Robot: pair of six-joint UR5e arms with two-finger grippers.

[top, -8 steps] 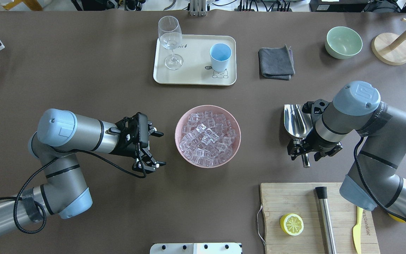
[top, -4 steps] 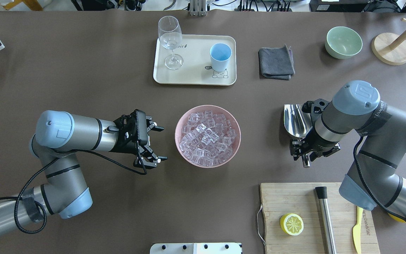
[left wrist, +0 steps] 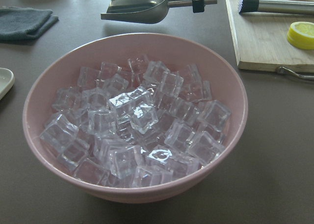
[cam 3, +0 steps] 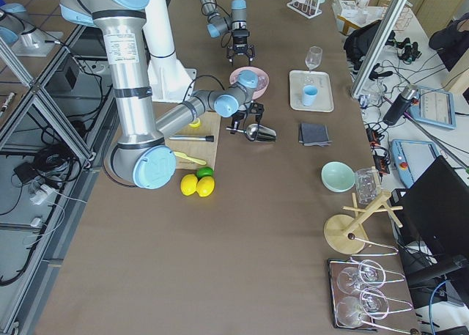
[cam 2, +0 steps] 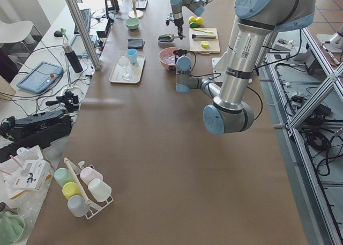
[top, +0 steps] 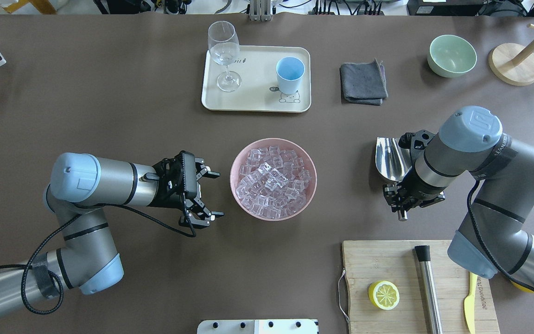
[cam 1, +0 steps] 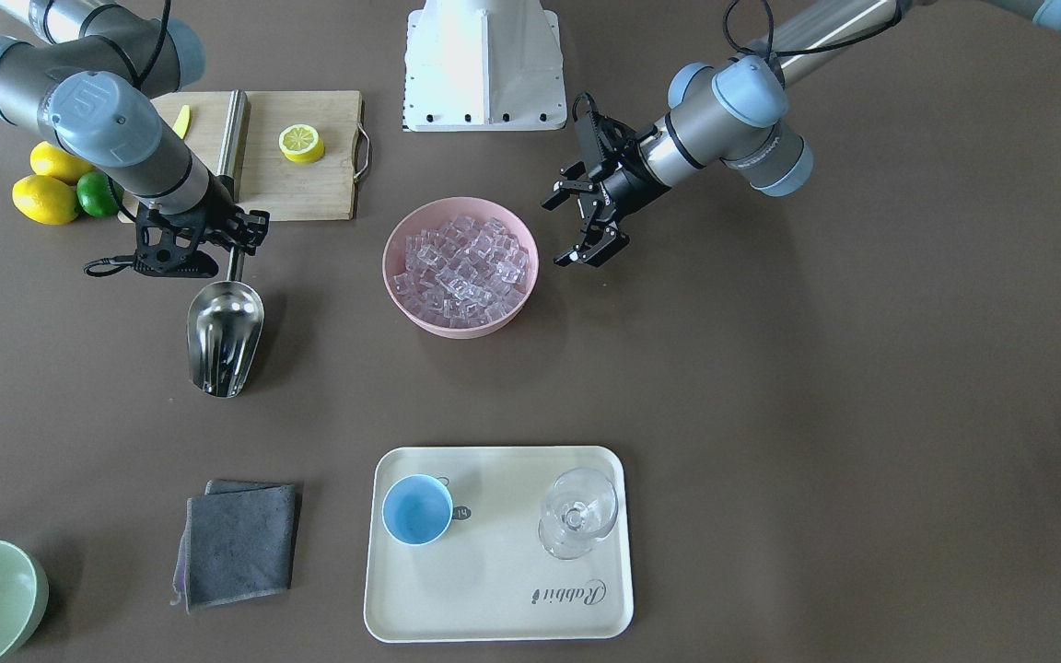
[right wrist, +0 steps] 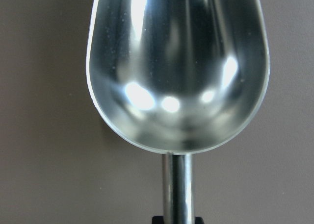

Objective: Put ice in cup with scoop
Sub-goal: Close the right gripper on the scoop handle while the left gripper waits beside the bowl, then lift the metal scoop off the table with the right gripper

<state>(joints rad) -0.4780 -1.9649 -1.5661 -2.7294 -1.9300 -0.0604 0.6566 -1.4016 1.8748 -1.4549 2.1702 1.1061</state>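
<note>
Starting with the front-facing view, note the right gripper (cam 1: 234,241) clamped on the thin rod handle of the scoop (cam 1: 225,336), with the trough and long axis pointing away from the robot. Locate the ice (cam 1: 461,272) heaped in the pink bowl (cam 1: 392,281), sideways from the scoop toward the table centre. Judge that the trough must turn before entering the bowl. Find the cup (cam 1: 416,509) upright on the tray (cam 1: 494,589), beyond the bowl and well apart from the scoop.

From overhead, confirm bare table (top: 346,185) between scoop and bowl. Mind the cutting board (top: 364,260) near the handle end. Note the left gripper (top: 217,195) spread wide and empty, just beside the bowl's opposite side.

Through the right wrist camera, observe an empty trough.
</note>
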